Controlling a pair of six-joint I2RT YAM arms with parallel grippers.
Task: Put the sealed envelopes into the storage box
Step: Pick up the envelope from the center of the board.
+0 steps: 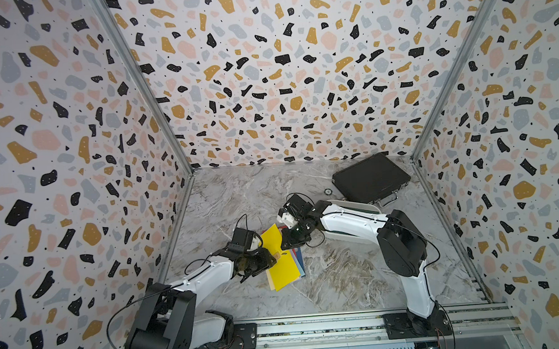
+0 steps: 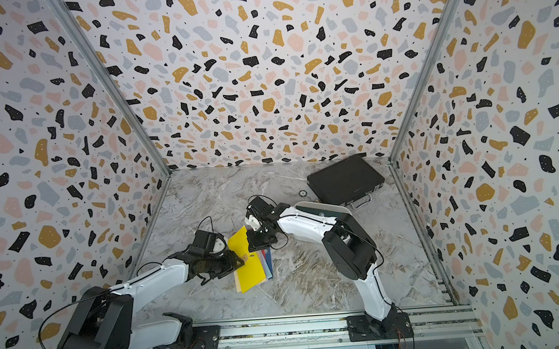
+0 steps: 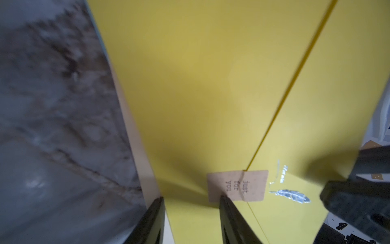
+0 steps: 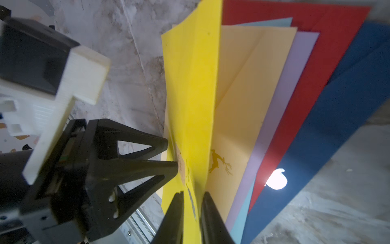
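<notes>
Top views: a fanned stack of flat paper envelopes (image 1: pixel 285 271) lies on the grey marble desk (image 1: pixel 344 277). A bright yellow paper envelope (image 2: pixel 251 273) is on top, and its far end curls upward. The left jaws and right jaws meet over it from opposite sides. The white glossy plastic storage box (image 2: pixel 338 206) sits well apart, beyond the right arm and largely hidden by it, just beside a flat black briefcase (image 1: pixel 370 178). Something dark green shows inside the box.

Left wrist view: the left jaws stand apart, tips down on the yellow envelope (image 3: pixel 200 84). One tip touches a brown "just for you" label (image 3: pixel 238 186) near a silver feather print (image 3: pixel 291 195).

Right wrist view: the right jaws straddle the yellow envelope's (image 4: pixel 190 84) raised edge with only a narrow gap. Whether they grip it yet, I cannot tell. Fanned beneath are a cream envelope with a deer print (image 4: pixel 242 95), a lilac envelope (image 4: pixel 291 95), a red envelope (image 4: pixel 327 52) and a navy envelope (image 4: pixel 348 105).

The step looks like peeling off the top envelope. To do it well, the right jaws should close on the yellow sheet alone and keep clear of the cream one. The left jaws should come off the label before any lift, or the paper may buckle or drag the stack. After that, the envelope needs a level carry over the box's low wall, to be laid down flat.
</notes>
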